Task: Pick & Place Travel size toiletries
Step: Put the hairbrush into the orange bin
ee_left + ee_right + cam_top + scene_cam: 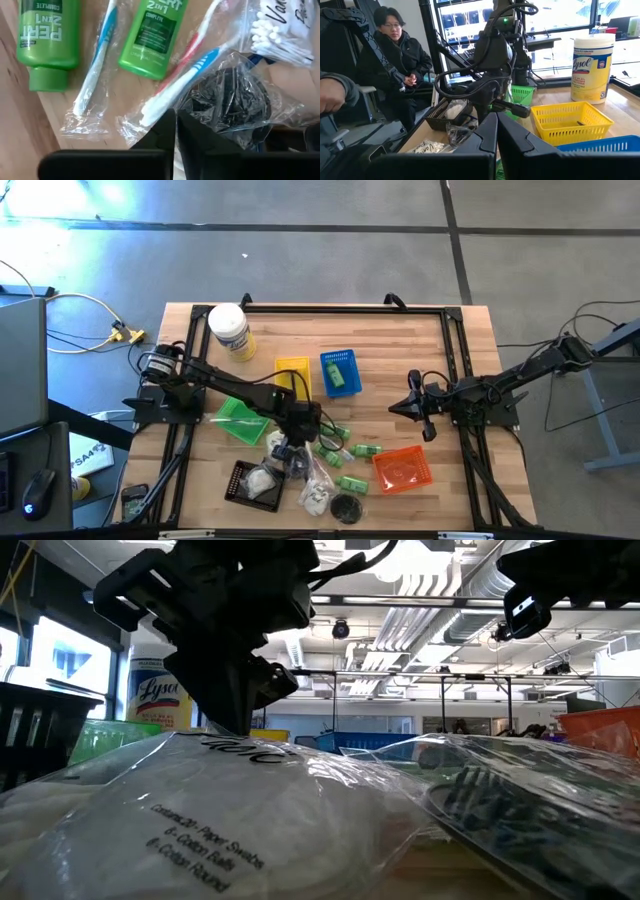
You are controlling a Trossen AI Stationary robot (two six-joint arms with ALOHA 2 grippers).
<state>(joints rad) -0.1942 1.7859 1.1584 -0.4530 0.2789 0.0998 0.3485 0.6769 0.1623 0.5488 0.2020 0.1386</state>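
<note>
The surface (400,340) is pale wood, matt, grain showing. The green shampoo bottles (47,37) are glossy plastic; the toothbrush packets (95,75) are thin, crinkled clear film. The baskets — yellow (570,120) and orange (402,468) — are moulded plastic mesh.

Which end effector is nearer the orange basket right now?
Right. The right end effector sits just above the orange basket in the high view; the left end effector is farther off, over the packets.
</note>
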